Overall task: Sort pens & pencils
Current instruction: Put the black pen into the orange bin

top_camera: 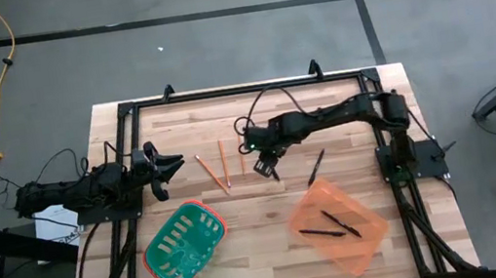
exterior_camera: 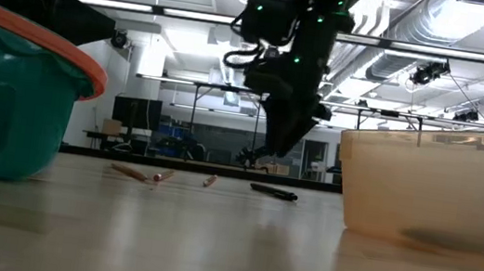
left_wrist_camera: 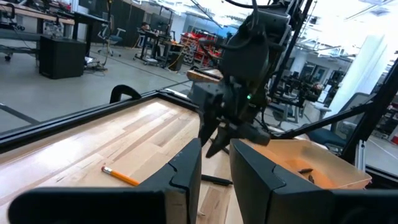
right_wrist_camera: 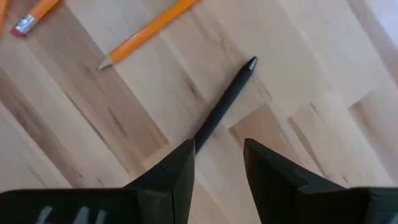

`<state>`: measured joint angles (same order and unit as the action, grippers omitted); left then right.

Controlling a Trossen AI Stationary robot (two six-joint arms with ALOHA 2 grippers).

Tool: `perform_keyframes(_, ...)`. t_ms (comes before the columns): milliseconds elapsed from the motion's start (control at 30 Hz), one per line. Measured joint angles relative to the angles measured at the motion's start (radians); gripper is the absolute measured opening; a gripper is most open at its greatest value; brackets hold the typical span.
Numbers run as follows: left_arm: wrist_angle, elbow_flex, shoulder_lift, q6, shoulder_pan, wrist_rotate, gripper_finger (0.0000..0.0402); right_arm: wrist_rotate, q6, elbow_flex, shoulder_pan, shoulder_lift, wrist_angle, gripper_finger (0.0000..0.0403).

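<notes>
Wood-topped desk [top_camera: 342, 105], butcher-block, w/ a black frame round its edges. R gripper [top_camera: 267, 168] is out over the middle of the desk, arm reaching in from the right edge. Its own wrist view shows the fingers [right_wrist_camera: 177, 168] apart, w/ one black pen [right_wrist_camera: 224, 102] lying flat on the wood, its near end running into the gap between them; can't tell if the pads touch it.

Three orange-yellow pencils [top_camera: 222, 165] lie on the bare wood just left of that gripper, close together, roughly pointing far edge to near edge; the leftmost one is slanted. Another pen [top_camera: 316, 167] lies loose to the gripper's right, near the far corner of the orange bin [top_camera: 367, 240]. That bin sits toward the near right corner of the desk & has two pens [top_camera: 330, 224] inside, crossed or nearly touching.

Green basket [top_camera: 183, 243] w/ orange rim is toward the near left corner; can't make out anything in it.

L gripper [top_camera: 169, 166] waits at the left edge of the desk, pointing inward, jaws apart w/ nothing between them. Low view: pencils and one pen flat on the wood, R arm hanging above them.
</notes>
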<state>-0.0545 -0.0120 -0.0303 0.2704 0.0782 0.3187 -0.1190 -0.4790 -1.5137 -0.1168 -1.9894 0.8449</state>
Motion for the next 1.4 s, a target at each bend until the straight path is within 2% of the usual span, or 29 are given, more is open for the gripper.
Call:
perform_keyframes(233, 0.0, 0.0, 0.0, 0.0, 0.0, 0.0, 0.0072, 0.037, -0.039, -0.106, 0.004, -0.101, 0.068, 0.0131)
perform_keyframes(500, 0.0, 0.0, 0.0, 0.0, 0.0, 0.0, 0.0072, 0.067, -0.04, -0.136, 0.004, -0.179, 0.095, 0.0131)
perform_keyframes(1000, 0.0, 0.0, 0.0, 0.0, 0.0, 0.0, 0.0072, 0.049, -0.043, -0.134, -0.007, -0.191, 0.109, 0.0131)
perform_keyframes(1400, 0.0, 0.0, 0.0, 0.0, 0.0, 0.0, 0.0072, 0.096, -0.034, -0.136, -0.034, -0.221, 0.104, 0.0131)
